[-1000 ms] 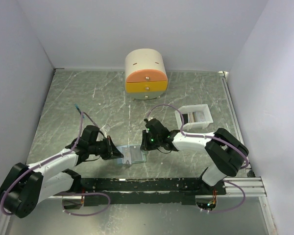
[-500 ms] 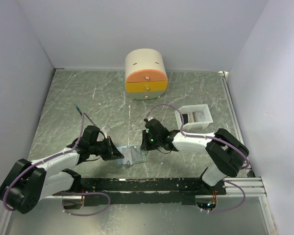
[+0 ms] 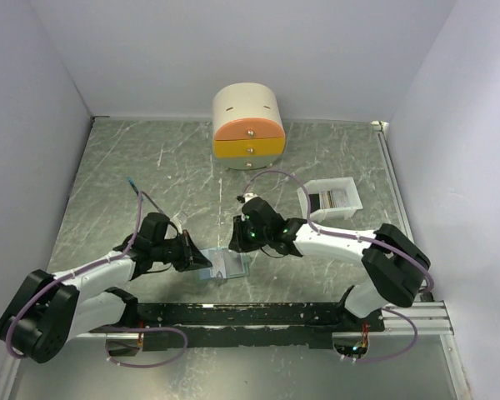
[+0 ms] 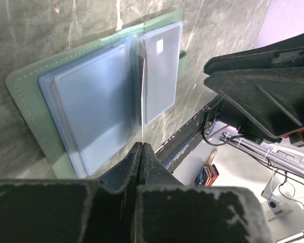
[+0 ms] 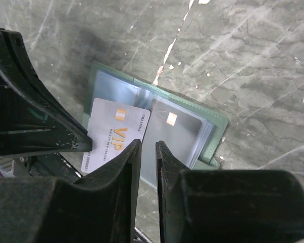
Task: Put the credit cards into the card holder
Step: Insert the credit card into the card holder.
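One silver card (image 5: 116, 134) overhangs the open card holder (image 3: 223, 265) lying between the arms, so with your left gripper (image 4: 142, 147) pinching the card by its outer edge, use the right gripper (image 5: 148, 147), its fingers barely parted and empty, to push it squarely in.

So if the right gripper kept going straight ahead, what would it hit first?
Probably the open card holder, near its fold, beside the pale card; depth is unclear.

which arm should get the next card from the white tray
Right, likely: the right gripper is open, empty and nearer the white tray; the left gripper is shut on the silver card.
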